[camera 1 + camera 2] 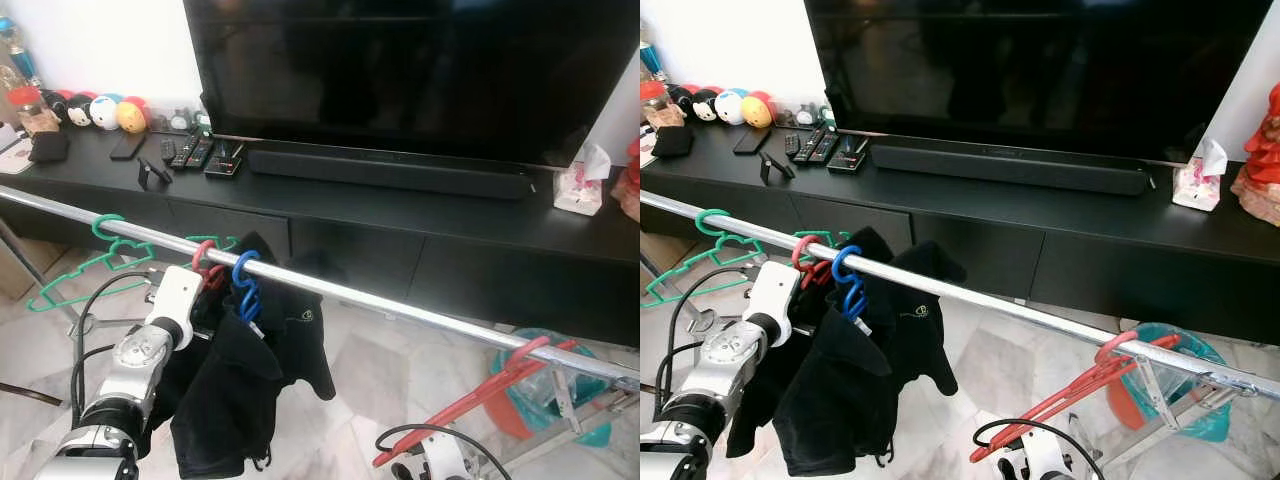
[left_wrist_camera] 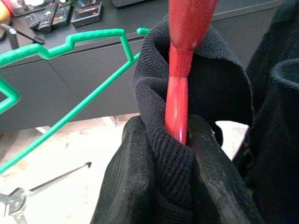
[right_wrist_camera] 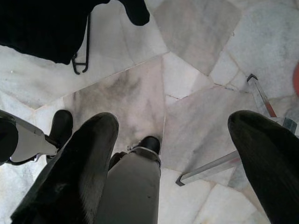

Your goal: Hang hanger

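Note:
A silver clothes rail (image 1: 400, 300) runs slanting across in front of me. A red hanger (image 2: 180, 93) carrying a black knit garment (image 1: 235, 390) has its hook (image 1: 203, 258) over the rail. My left gripper (image 2: 168, 128) is shut on this hanger's neck and the fabric around it, just below the rail. A blue hanger hook (image 1: 245, 285) hangs right beside it, and a bare green hanger (image 1: 95, 262) further left. Another bare red hanger (image 1: 480, 395) hangs at the rail's right end. My right gripper (image 3: 170, 123) is open, low, pointing at the floor.
Behind the rail stands a long black TV console (image 1: 420, 215) with a large TV (image 1: 420, 70), a soundbar, remotes (image 1: 195, 152), round toys and a tissue box (image 1: 580, 185). A teal basket (image 1: 545, 385) and the rack's metal legs (image 3: 210, 168) are at the floor on the right.

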Robot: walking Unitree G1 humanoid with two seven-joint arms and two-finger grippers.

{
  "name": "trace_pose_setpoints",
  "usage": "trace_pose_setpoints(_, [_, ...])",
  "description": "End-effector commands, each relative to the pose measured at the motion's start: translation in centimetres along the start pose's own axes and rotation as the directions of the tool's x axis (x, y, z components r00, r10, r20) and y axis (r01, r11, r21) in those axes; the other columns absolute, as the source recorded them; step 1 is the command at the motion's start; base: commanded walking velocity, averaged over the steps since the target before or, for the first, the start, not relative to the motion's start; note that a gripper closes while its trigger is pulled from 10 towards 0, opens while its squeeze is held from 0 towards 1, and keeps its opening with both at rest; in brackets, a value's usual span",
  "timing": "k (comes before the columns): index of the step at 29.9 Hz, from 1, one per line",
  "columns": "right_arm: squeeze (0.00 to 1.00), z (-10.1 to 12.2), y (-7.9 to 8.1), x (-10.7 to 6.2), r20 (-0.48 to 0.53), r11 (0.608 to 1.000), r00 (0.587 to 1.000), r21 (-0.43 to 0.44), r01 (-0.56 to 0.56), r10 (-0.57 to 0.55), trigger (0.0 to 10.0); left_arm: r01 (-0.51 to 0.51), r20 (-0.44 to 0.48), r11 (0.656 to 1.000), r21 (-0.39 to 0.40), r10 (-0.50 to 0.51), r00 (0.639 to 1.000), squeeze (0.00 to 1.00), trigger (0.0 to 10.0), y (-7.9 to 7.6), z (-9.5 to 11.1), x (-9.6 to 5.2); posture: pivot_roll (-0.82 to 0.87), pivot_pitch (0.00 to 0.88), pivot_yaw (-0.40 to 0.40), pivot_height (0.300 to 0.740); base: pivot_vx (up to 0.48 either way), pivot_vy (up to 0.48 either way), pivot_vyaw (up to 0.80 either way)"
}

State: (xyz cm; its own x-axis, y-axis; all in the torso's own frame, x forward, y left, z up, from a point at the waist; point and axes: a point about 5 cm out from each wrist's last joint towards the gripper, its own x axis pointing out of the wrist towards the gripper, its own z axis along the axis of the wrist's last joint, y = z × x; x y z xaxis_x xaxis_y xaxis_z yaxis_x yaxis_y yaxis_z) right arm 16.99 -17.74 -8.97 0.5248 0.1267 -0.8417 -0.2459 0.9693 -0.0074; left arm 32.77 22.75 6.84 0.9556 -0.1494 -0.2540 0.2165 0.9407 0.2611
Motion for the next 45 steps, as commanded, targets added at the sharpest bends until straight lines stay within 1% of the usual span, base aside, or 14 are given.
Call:
trace_pose_setpoints(1, [0.00, 0.1, 0.1, 0.0, 0.003, 1.000, 1.000, -0.012, -0.004, 0.004, 10.0, -0.049, -0.041, 0.999, -0.009, 0.048, 0.998, 0.00, 10.0, 0.9, -1.1, -0.7, -0.05, 0.000, 0.009, 0.736, 0.000, 0.000, 0.00])
trace_pose_setpoints(5, [0.00, 0.1, 0.0, 0.0, 0.003, 1.000, 1.000, -0.012, -0.004, 0.004, 10.0, -0.107, -0.050, 0.994, -0.005, 0.106, 0.993, 0.00, 10.0, 1.6, -1.2, -0.8, -0.05, 0.000, 0.007, 0.736, 0.000, 0.000, 0.00])
trace_pose_setpoints(6, [0.00, 0.1, 0.0, 0.0, 0.003, 1.000, 1.000, -0.013, -0.004, 0.004, 10.0, -0.127, -0.051, 0.992, 0.006, 0.127, 0.991, 0.00, 10.0, 1.8, -1.2, -0.8, -0.05, 0.000, 0.007, 0.736, 0.000, 0.000, 0.00])
trace_pose_setpoints(10, [0.00, 0.1, 0.0, 0.0, 0.002, 1.000, 1.000, -0.013, -0.003, 0.003, 10.0, -0.152, -0.052, 0.988, 0.012, 0.152, 0.987, 0.00, 10.0, 2.0, -1.3, -0.9, -0.05, 0.000, 0.004, 0.736, 0.000, 0.000, 0.00])
trace_pose_setpoints(12, [0.00, 0.1, 0.0, 0.0, 0.002, 1.000, 1.000, -0.014, -0.001, 0.001, 10.0, -0.203, -0.071, 0.979, 0.033, 0.205, 0.976, 0.00, 10.0, 2.9, -1.5, -1.1, -0.05, 0.000, 0.004, 0.736, 0.000, 0.000, 0.00])
trace_pose_setpoints(15, [0.00, 0.1, -0.1, 0.0, 0.002, 1.000, 1.000, -0.015, 0.000, 0.000, 10.0, -0.232, -0.082, 0.972, 0.046, 0.235, 0.968, 0.00, 10.0, 3.4, -1.6, -1.3, -0.05, 0.000, 0.001, 0.736, 0.000, 0.000, 0.00])
trace_pose_setpoints(18, [0.00, 0.2, -0.1, 0.0, 0.001, 1.000, 1.000, -0.016, 0.000, 0.000, 10.0, -0.233, -0.080, 0.971, 0.048, 0.236, 0.968, 0.00, 10.0, 3.5, -1.5, -1.3, -0.05, 0.000, -0.002, 0.736, 0.000, 0.000, 0.00])
trace_pose_setpoints(21, [0.00, 0.2, -0.2, 0.0, 0.001, 1.000, 1.000, -0.017, 0.000, 0.000, 10.0, -0.230, -0.088, 0.971, 0.070, 0.236, 0.968, 0.00, 10.0, 3.8, -1.8, -1.5, -0.05, 0.000, -0.004, 0.736, 0.000, 0.000, 0.00])
trace_pose_setpoints(25, [0.00, 0.2, -0.2, 0.0, 0.002, 1.000, 1.000, -0.019, 0.000, 0.000, 10.0, -0.225, -0.090, 0.972, 0.067, 0.230, 0.969, 0.00, 10.0, 3.8, -2.0, -1.7, -0.05, 0.000, -0.006, 0.736, 0.000, 0.000, 0.00])
trace_pose_setpoints(26, [0.00, 0.2, -0.3, 0.0, 0.002, 1.000, 1.000, -0.020, -0.001, 0.001, 10.0, -0.221, -0.087, 0.973, 0.060, 0.226, 0.970, 0.71, 10.0, 3.7, -2.0, -1.7, -0.05, 0.000, -0.007, 0.736, 0.000, 0.000, 0.00])
trace_pose_setpoints(27, [0.00, 0.2, -0.3, 0.0, 0.001, 1.000, 1.000, -0.021, -0.002, 0.002, 10.0, -0.221, -0.086, 0.974, 0.059, 0.225, 0.970, 1.00, 10.0, 3.7, -2.1, -1.8, -0.05, 0.000, -0.007, 0.736, 0.000, 0.000, 0.00])
trace_pose_setpoints(34, [0.00, 0.2, -0.3, 0.0, 0.001, 1.000, 1.000, -0.023, -0.003, 0.003, 10.0, -0.215, -0.079, 0.976, 0.044, 0.218, 0.973, 1.00, 10.0, 3.2, -2.3, -1.8, -0.05, 0.000, -0.009, 0.736, 0.000, 0.000, 0.00])
trace_pose_setpoints(40, [0.00, 0.2, -0.2, 0.0, 0.001, 1.000, 1.000, -0.023, -0.004, 0.004, 10.0, -0.220, -0.074, 0.975, 0.036, 0.222, 0.972, 1.00, 10.0, 3.4, -2.3, -1.9, -0.04, 0.000, -0.008, 0.736, 0.000, 0.000, 0.00])
trace_pose_setpoints(45, [0.00, 0.2, -0.2, 0.0, 0.002, 1.000, 1.000, -0.022, -0.005, 0.005, 10.0, -0.233, -0.047, 0.973, 0.007, 0.233, 0.971, 1.00, 10.0, 3.4, -2.0, -2.0, -0.04, 0.000, -0.008, 0.736, 0.000, 0.000, 0.00])
